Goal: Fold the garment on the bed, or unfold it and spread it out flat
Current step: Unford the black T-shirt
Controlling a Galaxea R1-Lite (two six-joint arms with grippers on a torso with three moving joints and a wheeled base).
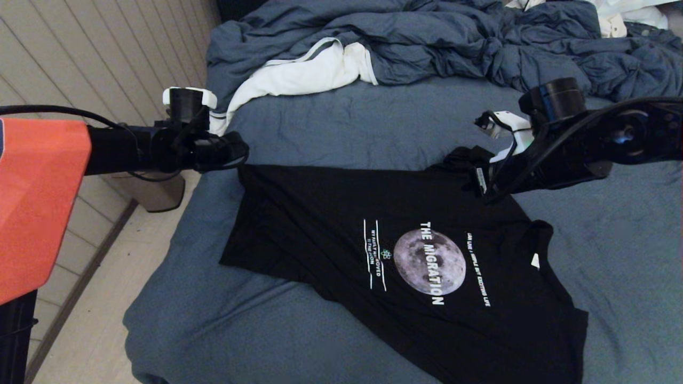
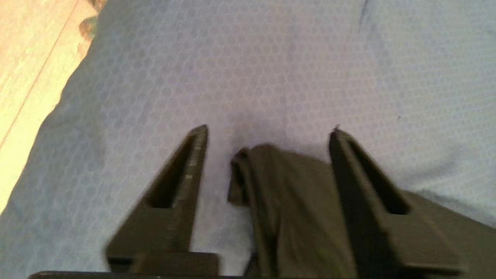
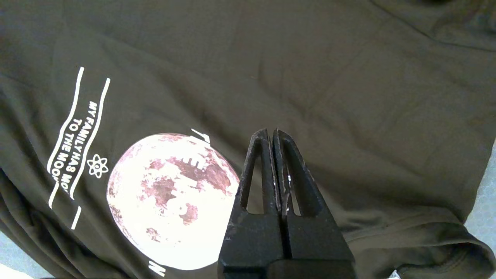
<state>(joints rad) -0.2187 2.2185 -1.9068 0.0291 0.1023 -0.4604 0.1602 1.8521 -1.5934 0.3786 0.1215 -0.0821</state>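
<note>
The garment point(image 2: 294, 201) corner lies between the open left hand point(image 2: 267, 131); right hand point(image 3: 271, 133) closed, empty.

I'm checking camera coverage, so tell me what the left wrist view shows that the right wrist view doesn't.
Only the left wrist view shows the left claw, open, with a bunched corner of the garment lying between its fingers on the bare bed sheet, and floor beside the bed. Only the right wrist view shows the right claw, shut, above the shirt's moon print and white lettering. Both show the black shirt.

Dim, soft light; the left wrist view is motion-blurred.
</note>
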